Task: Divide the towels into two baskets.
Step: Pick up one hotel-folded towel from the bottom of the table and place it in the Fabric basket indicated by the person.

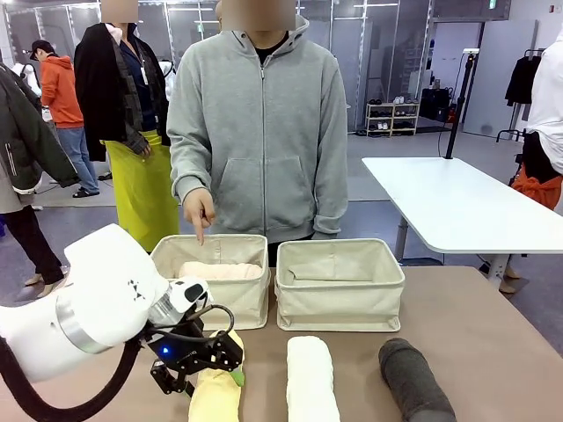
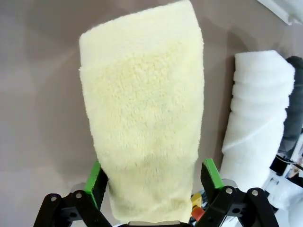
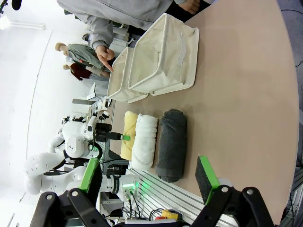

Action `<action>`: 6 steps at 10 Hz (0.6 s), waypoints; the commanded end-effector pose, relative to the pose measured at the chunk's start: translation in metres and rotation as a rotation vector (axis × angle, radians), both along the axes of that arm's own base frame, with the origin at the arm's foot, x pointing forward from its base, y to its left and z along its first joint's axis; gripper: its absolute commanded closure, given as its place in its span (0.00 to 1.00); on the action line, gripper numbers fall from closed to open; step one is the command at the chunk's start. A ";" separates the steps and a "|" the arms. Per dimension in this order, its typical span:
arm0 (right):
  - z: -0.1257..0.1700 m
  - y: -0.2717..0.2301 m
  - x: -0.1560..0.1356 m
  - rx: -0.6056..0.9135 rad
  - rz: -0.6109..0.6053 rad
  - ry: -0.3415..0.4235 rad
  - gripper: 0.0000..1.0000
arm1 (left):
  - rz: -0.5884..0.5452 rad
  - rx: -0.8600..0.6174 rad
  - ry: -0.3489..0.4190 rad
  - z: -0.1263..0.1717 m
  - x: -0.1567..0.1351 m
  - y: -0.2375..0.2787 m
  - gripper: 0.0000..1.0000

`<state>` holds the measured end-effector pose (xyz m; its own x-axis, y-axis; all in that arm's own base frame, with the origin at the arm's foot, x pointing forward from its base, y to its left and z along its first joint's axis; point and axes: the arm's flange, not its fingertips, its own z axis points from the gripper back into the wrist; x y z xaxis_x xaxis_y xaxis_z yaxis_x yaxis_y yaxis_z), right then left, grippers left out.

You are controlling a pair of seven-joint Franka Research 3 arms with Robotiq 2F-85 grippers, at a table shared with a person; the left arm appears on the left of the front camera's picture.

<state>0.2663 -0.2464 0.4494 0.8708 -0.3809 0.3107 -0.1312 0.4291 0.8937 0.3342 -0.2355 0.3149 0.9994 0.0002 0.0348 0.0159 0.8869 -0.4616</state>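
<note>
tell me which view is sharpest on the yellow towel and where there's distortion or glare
left wrist view: yellow towel crisp, pile showing; right wrist view: table edge bowed by the wide angle, scene rolled sideways, background washed out white; front view: even light, no glare.

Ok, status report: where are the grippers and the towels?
Left gripper open, straddling yellow towel on table. Right gripper open, holding nothing. Person's hand points into left basket.
</note>
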 end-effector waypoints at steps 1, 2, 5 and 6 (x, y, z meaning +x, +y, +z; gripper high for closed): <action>0.003 0.001 -0.002 0.008 -0.005 -0.012 0.00 | 0.005 0.011 -0.023 -0.019 -0.019 -0.004 0.00; 0.003 0.001 -0.002 0.008 -0.005 -0.012 0.00 | 0.002 0.015 -0.019 -0.022 -0.020 -0.006 0.04; 0.003 0.001 -0.002 0.008 -0.005 -0.012 0.00 | 0.000 0.007 -0.036 -0.020 -0.022 -0.002 0.40; 0.003 0.001 -0.002 0.008 -0.005 -0.012 0.00 | 0.001 0.002 -0.035 -0.020 -0.023 -0.001 0.43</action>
